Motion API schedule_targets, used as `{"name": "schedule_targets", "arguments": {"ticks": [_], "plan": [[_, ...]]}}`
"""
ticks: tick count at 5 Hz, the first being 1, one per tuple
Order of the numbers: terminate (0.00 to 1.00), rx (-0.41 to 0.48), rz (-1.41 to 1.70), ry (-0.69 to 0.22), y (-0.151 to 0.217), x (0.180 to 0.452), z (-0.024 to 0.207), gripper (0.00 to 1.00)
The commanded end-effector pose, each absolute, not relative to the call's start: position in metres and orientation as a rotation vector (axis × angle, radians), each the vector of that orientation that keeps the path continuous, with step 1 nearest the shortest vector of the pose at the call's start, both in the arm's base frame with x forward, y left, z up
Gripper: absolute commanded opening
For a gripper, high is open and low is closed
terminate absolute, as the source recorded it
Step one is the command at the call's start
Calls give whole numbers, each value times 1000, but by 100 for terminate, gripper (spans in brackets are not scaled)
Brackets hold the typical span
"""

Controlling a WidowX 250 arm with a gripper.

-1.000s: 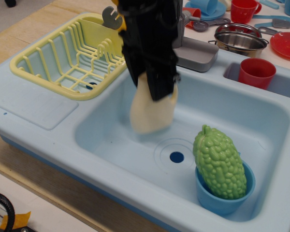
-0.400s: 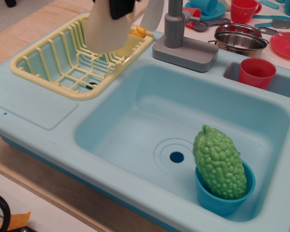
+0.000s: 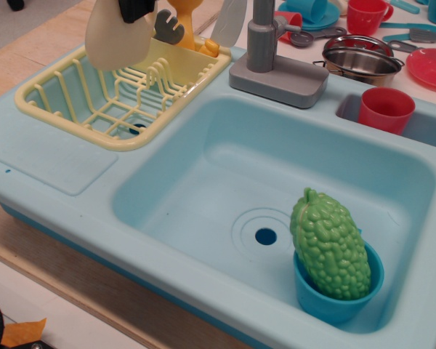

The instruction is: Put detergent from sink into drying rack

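Note:
The cream-beige detergent bottle (image 3: 118,36) hangs in the air above the pale-yellow drying rack (image 3: 94,94), at the top left. My gripper (image 3: 136,9) is mostly cut off by the top edge; its black fingers are shut on the bottle's upper part. The bottle is clear of the rack's slats. The light-blue sink (image 3: 203,182) lies below and to the right, with its round drain hole (image 3: 265,235).
A bumpy green gourd (image 3: 330,243) stands in a blue cup (image 3: 327,298) in the sink's front right. A grey faucet (image 3: 265,51) stands behind. Utensils (image 3: 182,22) sit in the rack's back pocket. A red cup (image 3: 385,109) and dishes are at back right.
The gripper has lifted the detergent out of the sink and carried it up and left, now over the drying rack. The sink holds only the gourd and cup.

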State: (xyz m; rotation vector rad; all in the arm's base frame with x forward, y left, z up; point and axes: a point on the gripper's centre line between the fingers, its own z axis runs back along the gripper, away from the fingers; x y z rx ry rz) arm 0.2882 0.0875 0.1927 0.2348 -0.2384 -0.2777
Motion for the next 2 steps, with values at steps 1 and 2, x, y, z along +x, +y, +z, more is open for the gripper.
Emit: {"name": "schedule_targets", "arguments": {"ticks": [1, 2], "plan": [[0, 246, -276, -260, 89, 289, 199, 100], [100, 246, -276, -260, 89, 289, 199, 100]]}}
